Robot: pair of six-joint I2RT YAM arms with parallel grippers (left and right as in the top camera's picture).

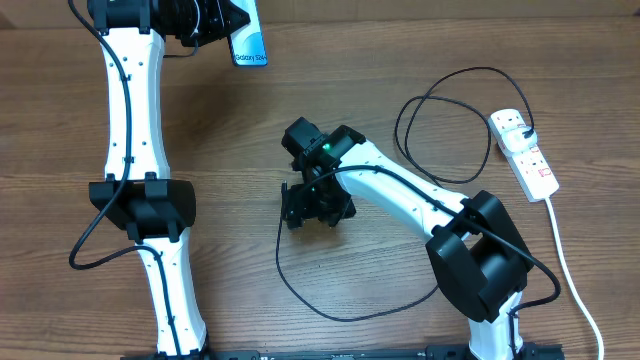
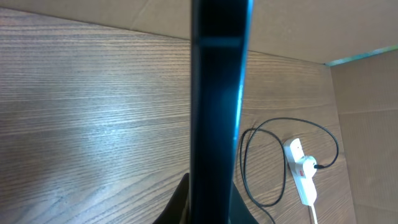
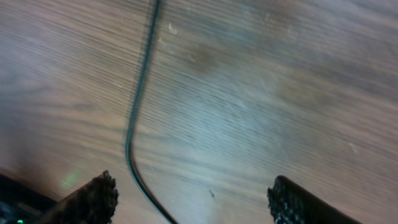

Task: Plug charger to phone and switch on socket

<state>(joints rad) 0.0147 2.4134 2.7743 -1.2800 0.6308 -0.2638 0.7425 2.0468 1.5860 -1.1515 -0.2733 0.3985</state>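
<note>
**A:** Wood-grain table [image 1: 400,60], matte brown. Left gripper [image 1: 226,28]?

**B:** Clamped on the phone [image 1: 250,44], at the far left of the table. Overhead shows its light blue face and the "Galaxy" print. Left wrist shows only its thin edge, a glossy dark strip running straight up the view.

**A:** Right gripper [image 3: 199,208]?

**B:** Jaws wide and holding nothing. Right wrist: ribbed black fingers [image 3: 96,199] well apart. The charger [image 3: 138,106], a thin round black cable, lies on the wood between them, close to one finger. Cannot tell if it touches.

**A:** What does overhead add?

**B:** Right gripper sits mid-table over one loop of the charger. A second loop lies near the socket [image 1: 523,150], a white strip with a red-and-white label at the right edge. Its thick white cord [image 1: 575,270] trails toward the near side. Connector tip not made out in any view.
</note>
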